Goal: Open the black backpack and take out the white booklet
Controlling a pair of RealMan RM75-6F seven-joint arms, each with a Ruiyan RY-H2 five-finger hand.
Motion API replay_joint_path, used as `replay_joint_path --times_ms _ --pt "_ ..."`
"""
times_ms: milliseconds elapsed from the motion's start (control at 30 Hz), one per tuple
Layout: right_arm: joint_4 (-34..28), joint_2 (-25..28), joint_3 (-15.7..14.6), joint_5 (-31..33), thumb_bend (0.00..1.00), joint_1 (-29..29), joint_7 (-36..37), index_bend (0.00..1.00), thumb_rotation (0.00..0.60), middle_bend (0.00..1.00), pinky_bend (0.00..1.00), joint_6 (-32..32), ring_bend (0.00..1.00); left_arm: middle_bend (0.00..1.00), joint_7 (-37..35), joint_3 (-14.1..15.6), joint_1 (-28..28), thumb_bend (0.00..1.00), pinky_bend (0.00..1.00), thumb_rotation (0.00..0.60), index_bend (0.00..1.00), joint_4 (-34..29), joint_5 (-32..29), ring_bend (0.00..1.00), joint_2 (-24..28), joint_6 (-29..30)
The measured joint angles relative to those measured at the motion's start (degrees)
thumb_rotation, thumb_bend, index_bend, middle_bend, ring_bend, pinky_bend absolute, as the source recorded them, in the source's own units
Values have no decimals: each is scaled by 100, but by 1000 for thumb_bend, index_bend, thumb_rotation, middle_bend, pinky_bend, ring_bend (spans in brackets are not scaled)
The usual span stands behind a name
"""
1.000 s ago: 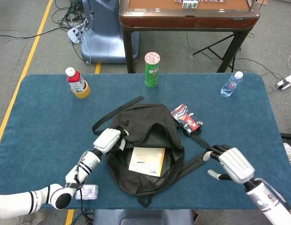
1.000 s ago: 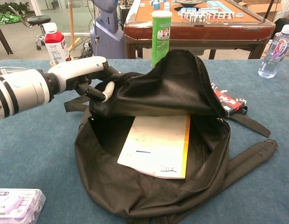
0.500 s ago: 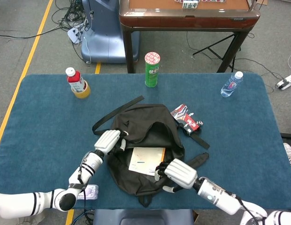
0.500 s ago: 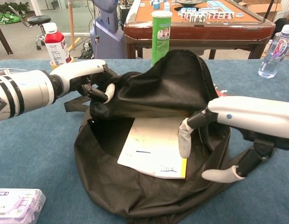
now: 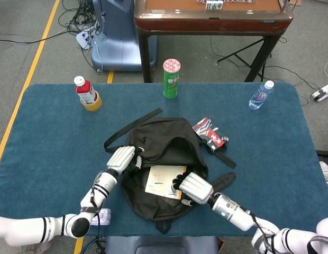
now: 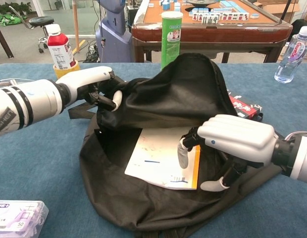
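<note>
A: What is different from a second ago?

B: The right hand [image 6: 232, 141] was out at four o'clock on the counter [image 5: 47, 137], well clear of the black backpack [image 5: 164, 174]. Now it is inside the bag's mouth, over the right edge of the white booklet [image 6: 161, 158]. Its fingers [image 6: 183, 151] hang down onto the page, spread, with nothing held in them yet.

A: And the left hand [image 6: 91, 87]?

B: Much as it was. It grips the upper flap at ten o'clock of the opening and keeps it lifted, so the mouth stands wide.

A: So where does the task stand?

B: The bag is open. I judge the pull-out is what remains. The booklet lies flat on the bag's inner back panel, face up, its yellow strip along the right side under the right hand.

A: Room to draw it out?

B: The near rim at six o'clock sags low, which looks the easiest exit. The raised flap roofs the twelve o'clock side. A red and black packet [image 5: 210, 134] sits just beside the bag at two o'clock, the green can [image 5: 171, 78] and both bottles well apart. A small plastic box [image 6: 17, 215] lies near the bag at eight o'clock.
</note>
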Motion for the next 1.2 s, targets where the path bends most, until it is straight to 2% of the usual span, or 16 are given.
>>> replay_joint_path --times_ms 267,500,867,1200 --pt "570 -220 -246 16 2 -26 4 431 600 364 401 307 296 472 -130 -36 30 774 163 600 693 112 -40 383 -31 -16" --pt "793 -359 -337 37 0 -18 -94 431 600 349 401 429 275 472 -165 -47 34 774 163 600 690 143 -44 383 -56 -28" --pt "1426 -920 -361 -34 0 61 -64 431 600 341 401 729 272 472 -233 -79 76 773 163 600 687 149 -93 383 9 -30" --pt "1938 -1419 -311 -8 4 167 126 431 600 340 401 951 272 472 -519 -263 122 773 163 600 686 62 -424 383 136 -149"
